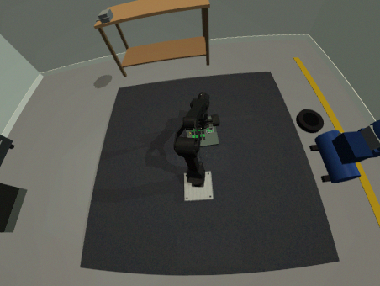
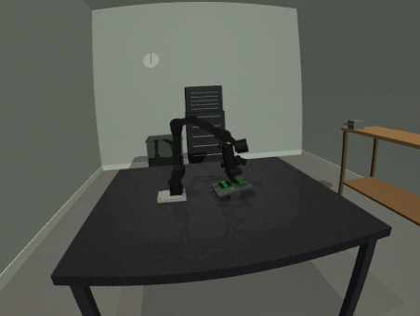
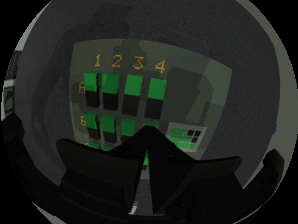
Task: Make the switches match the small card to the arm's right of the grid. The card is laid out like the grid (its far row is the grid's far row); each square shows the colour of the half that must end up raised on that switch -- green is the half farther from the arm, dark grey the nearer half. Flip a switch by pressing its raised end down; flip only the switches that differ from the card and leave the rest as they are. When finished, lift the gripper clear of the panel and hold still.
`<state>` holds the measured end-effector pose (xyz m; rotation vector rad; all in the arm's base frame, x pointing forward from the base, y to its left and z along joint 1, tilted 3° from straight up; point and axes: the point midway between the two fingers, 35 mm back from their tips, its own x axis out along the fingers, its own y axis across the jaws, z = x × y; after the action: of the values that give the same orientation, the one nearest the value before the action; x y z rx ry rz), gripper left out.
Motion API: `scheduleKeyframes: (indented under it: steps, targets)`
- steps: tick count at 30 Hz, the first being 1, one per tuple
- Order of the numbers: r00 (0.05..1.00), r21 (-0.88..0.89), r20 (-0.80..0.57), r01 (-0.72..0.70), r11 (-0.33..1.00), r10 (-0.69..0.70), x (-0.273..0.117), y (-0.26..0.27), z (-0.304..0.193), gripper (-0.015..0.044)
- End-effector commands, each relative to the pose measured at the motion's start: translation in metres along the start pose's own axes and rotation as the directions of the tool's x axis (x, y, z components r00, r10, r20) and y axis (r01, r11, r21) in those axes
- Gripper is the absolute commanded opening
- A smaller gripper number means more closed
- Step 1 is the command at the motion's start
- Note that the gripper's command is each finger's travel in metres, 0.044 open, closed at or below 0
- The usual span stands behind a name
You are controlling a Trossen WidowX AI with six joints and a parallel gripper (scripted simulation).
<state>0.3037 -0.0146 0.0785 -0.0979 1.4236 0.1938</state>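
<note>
The grey switch panel (image 1: 211, 140) (image 2: 219, 188) (image 3: 193, 76) lies on the dark table just beyond the arm's base. Its switches (image 3: 124, 92) sit in columns marked 1 to 4, with row A fully in the wrist view; each has a green far half and a dark near half. The small card (image 3: 185, 137) with green and dark squares lies at the panel's right. My gripper (image 3: 149, 130) (image 2: 230, 175) (image 1: 201, 134) is shut and empty. Its tip stands low over the second row, around columns 3 and 4, and hides those switches.
The arm's white base plate (image 1: 198, 190) (image 2: 170, 197) sits near the panel. A wooden shelf (image 1: 160, 31) (image 2: 383, 158) stands off the table. A blue machine (image 1: 346, 151) and a black disc (image 1: 309, 119) are on the floor at the right.
</note>
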Motion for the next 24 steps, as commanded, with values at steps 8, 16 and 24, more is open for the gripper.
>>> scheduleKeyframes:
  steps: [8, 16, 24]
  targets:
    - [1.000, 0.004, -0.008, 0.001, 1.000, -0.001, 0.004, 0.000, -0.001, 0.0000]
    - [1.000, 0.000, 0.002, 0.000, 1.000, 0.000, -0.008, 0.000, 0.000, 0.0000]
    - [1.000, 0.004, 0.017, 0.001, 1.000, -0.001, -0.062, 0.000, -0.003, 0.0000]
